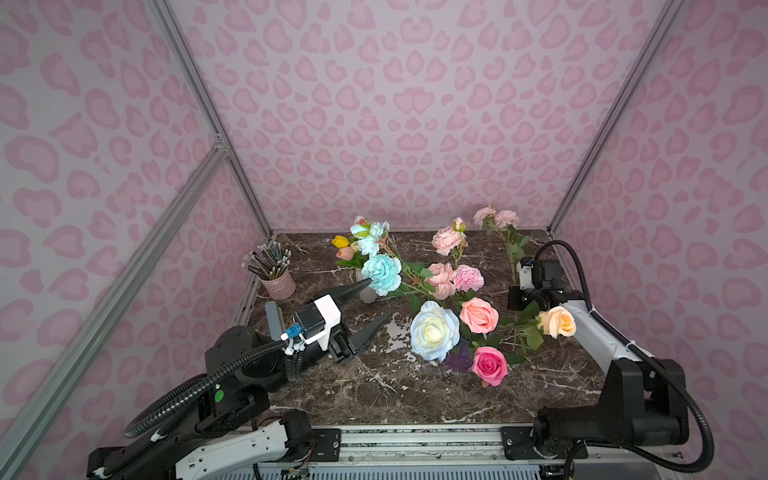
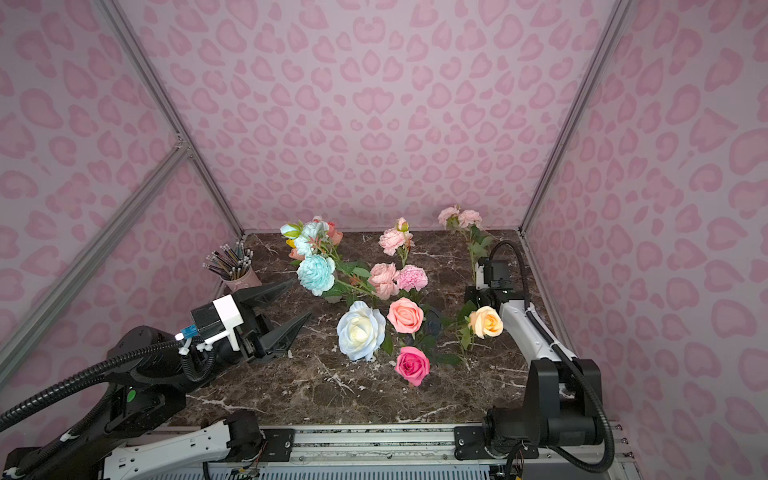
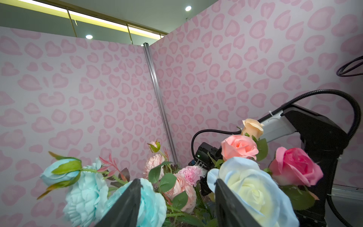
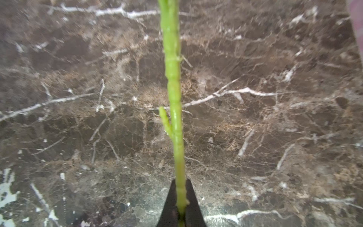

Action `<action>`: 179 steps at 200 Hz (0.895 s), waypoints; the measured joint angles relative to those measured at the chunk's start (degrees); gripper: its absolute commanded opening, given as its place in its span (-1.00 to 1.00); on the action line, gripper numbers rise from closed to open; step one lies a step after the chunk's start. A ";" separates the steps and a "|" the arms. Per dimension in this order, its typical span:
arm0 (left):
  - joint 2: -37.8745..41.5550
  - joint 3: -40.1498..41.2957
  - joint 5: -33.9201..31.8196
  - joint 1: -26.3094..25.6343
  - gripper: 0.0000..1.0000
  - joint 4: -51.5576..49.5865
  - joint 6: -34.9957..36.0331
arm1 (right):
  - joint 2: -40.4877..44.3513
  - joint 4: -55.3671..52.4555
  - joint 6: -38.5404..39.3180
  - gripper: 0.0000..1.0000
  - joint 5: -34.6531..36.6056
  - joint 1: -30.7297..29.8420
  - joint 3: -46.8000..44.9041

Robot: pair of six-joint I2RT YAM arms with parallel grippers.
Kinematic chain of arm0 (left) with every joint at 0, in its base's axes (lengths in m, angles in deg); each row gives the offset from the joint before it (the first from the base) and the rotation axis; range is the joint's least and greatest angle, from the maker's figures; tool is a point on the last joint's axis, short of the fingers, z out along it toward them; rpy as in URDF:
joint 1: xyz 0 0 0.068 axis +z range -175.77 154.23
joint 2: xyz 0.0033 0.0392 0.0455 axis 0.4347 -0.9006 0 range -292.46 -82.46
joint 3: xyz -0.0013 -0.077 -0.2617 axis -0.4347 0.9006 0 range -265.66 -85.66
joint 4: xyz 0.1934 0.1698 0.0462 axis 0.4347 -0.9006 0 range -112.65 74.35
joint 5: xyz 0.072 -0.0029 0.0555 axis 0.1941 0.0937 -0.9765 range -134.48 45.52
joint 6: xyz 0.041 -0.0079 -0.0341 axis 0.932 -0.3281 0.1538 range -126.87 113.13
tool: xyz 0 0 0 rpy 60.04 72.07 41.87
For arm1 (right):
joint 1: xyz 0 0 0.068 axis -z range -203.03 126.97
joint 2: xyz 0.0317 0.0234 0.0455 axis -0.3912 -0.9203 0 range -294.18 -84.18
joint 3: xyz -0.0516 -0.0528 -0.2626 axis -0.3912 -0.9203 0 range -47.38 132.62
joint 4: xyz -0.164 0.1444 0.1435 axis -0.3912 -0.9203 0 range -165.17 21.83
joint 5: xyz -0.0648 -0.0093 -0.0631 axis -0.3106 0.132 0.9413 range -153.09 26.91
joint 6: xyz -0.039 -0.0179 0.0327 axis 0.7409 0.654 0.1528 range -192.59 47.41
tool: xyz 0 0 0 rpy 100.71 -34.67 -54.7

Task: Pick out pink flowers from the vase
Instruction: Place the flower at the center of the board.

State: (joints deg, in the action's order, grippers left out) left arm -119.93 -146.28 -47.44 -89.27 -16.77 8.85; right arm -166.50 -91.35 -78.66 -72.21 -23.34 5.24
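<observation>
Right now your right tool (image 4: 180, 183) is clenched on the bare green stem (image 4: 173, 88) of the pale pink spray (image 1: 496, 218). Counting the robot's edge as 6 o'clock, the spray stands at about 2 o'clock on the table (image 1: 415, 395), well apart from the purple vase (image 1: 459, 359) and the white vase (image 1: 366, 293). I judge this to be the carry-off step, with one pink stem out and held and the put-down not yet made. The spray's long axis runs close to upright. Its two blooms point up toward the back wall at 12 o'clock, and its bare lower end points down past the tool toward the table. The right wrist view cuts that end off, so I cannot tell whether it touches. Next, you will probably need to lower the stem at about 1 to 2 o'clock, near where it is now, and then release it, keeping it clear of the leaves nearby. Your left tool (image 1: 380, 297) hangs spread and empty at 9 o'clock of the bouquet, just beside the blue peony (image 1: 381, 274). The magenta rose (image 1: 490, 365), salmon-pink rose (image 1: 478, 314) and carnation (image 1: 468, 277) remain to be pulled.
</observation>
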 measured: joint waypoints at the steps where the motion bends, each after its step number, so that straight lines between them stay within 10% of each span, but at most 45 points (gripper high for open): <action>1: 0.02 0.02 0.00 0.00 0.23 0.00 0.00 | -0.22 -0.09 0.07 -1.00 0.00 -0.02 0.04; 91: 2.12 1.66 1.05 0.00 0.25 0.00 0.94 | -16.15 -1.57 3.15 -0.94 3.89 -4.76 4.04; 179: 1.11 2.01 0.98 0.00 0.23 -0.07 2.36 | -17.14 -0.28 0.63 -0.31 6.43 -4.39 3.69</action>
State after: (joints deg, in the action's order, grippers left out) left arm -118.82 -144.27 -46.46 -89.27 -16.84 11.21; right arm -183.64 -91.64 -78.02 -65.79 -27.74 8.94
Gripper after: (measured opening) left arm 0.615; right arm 0.306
